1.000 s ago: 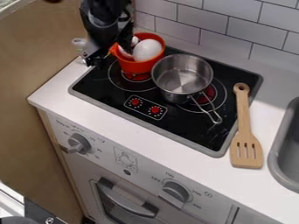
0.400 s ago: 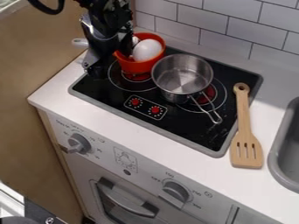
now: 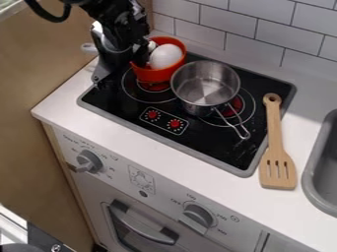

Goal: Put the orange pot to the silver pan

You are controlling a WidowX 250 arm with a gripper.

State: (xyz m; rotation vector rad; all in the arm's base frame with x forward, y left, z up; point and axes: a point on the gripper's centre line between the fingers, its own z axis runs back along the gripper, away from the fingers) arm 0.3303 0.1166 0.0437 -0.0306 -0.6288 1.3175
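The jointed black robot arm [image 3: 120, 17] has a partly glossy surface with pale grey highlights; a thick black cable [image 3: 58, 19] curves beside it.

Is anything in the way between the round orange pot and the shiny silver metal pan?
No, nothing visible stands between them. The pot sits right beside the pan on the black stovetop. It'd probably need lifting over the pan's raised side.
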